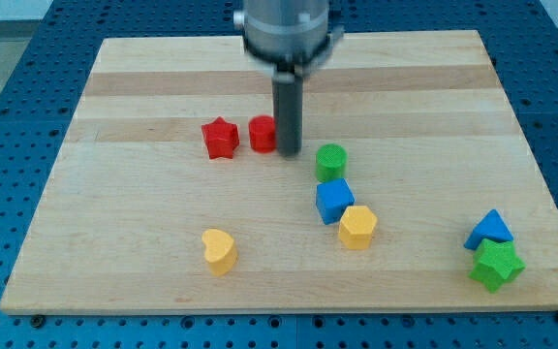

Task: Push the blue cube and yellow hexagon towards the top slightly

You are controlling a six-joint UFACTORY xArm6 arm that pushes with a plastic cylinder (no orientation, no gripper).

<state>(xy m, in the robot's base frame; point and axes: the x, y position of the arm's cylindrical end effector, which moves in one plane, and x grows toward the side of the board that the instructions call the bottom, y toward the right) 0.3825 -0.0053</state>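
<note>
The blue cube (334, 201) sits on the wooden board (163, 97) right of centre. The yellow hexagon (357, 227) touches it at its lower right. A green cylinder (331, 161) stands just above the blue cube. My tip (289, 152) is on the board above and to the left of the blue cube, to the left of the green cylinder and right beside a red block (263, 134), whose shape the rod partly hides.
A red star (220, 138) lies left of the red block. A yellow heart (219, 250) is at the lower left. A blue triangular block (490, 231) and a green star (496, 264) sit together at the lower right near the board's edge.
</note>
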